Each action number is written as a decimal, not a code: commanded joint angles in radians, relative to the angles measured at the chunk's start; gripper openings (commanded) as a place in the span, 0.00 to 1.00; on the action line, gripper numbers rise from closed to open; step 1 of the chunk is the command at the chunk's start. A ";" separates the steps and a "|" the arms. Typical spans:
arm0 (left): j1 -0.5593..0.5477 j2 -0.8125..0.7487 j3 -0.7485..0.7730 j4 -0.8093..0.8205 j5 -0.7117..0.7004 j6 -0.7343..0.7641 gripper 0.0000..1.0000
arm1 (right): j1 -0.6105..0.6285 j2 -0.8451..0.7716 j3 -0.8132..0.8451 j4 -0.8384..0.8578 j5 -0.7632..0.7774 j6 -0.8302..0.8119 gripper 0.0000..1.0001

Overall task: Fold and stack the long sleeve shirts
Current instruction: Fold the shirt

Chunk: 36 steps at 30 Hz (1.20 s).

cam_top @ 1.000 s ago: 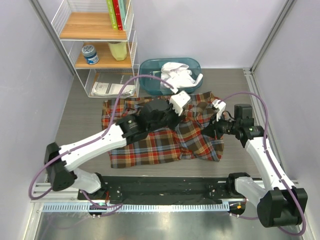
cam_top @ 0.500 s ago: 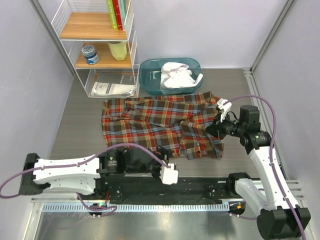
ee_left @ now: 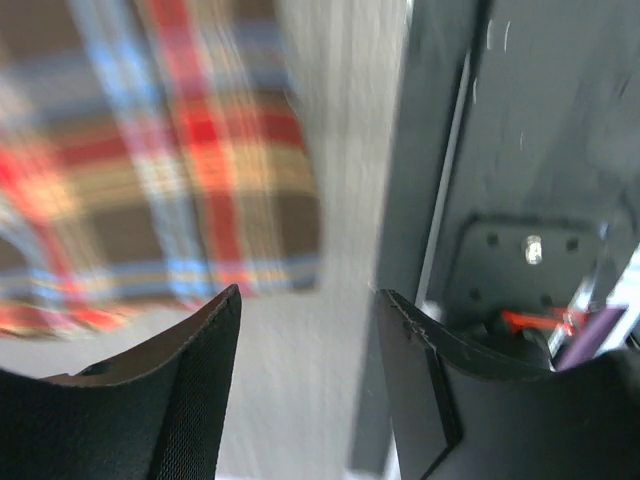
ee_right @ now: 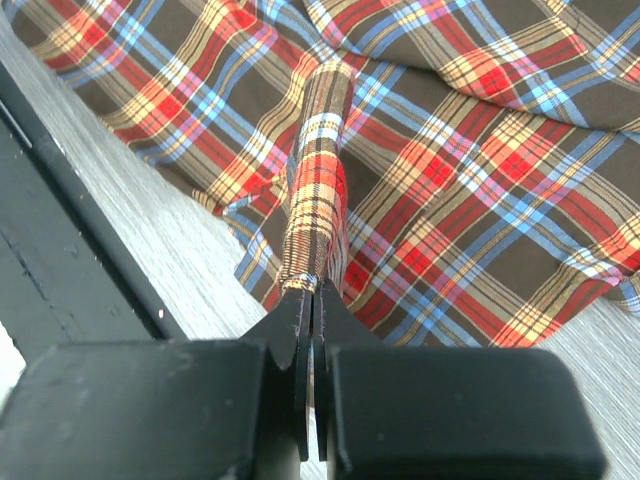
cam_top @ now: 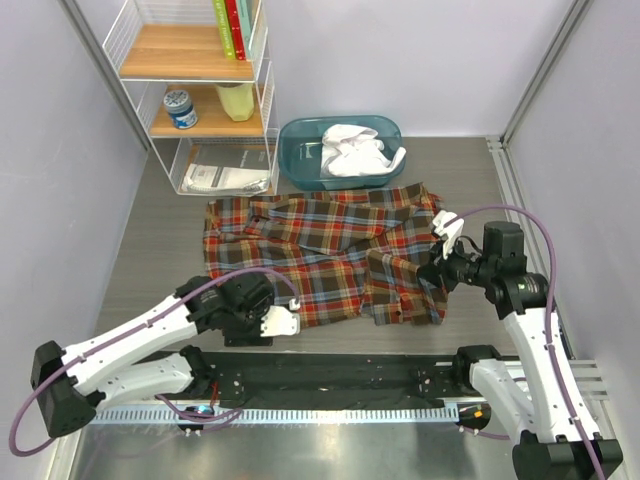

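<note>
A plaid long sleeve shirt [cam_top: 320, 250] lies spread across the middle of the table. Its right side is bunched. My right gripper [cam_top: 436, 268] is at that right edge. In the right wrist view it [ee_right: 315, 290] is shut on a pinched ridge of the plaid cloth [ee_right: 320, 180]. My left gripper [cam_top: 288, 320] hovers at the shirt's near edge. In the left wrist view it [ee_left: 310, 293] is open with only bare table between its fingers, and the blurred plaid hem [ee_left: 150, 160] lies beyond. A white long sleeve shirt [cam_top: 358, 150] sits crumpled in a teal basin [cam_top: 300, 140].
A white wire shelf [cam_top: 200, 90] with books, a jar and papers stands at the back left. The black mounting rail [cam_top: 330, 375] runs along the near edge, also seen as the rail [ee_left: 520, 150] in the left wrist view. Frame posts rise at the sides.
My left arm swung off the shirt's middle down to the near edge and its jaws opened. The right gripper stayed shut on the cloth and drew it slightly right and nearer.
</note>
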 commanded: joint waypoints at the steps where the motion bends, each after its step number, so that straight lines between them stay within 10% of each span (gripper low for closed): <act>1: 0.054 -0.007 -0.043 -0.042 -0.091 -0.017 0.57 | -0.003 -0.018 0.044 -0.029 0.003 -0.040 0.01; 11: 0.068 0.258 0.017 -0.100 -0.071 0.080 0.50 | -0.003 0.018 0.076 -0.041 0.026 -0.057 0.01; 36: -0.052 0.671 0.052 0.042 -0.319 -0.291 0.47 | -0.003 0.105 0.142 -0.026 0.044 -0.072 0.01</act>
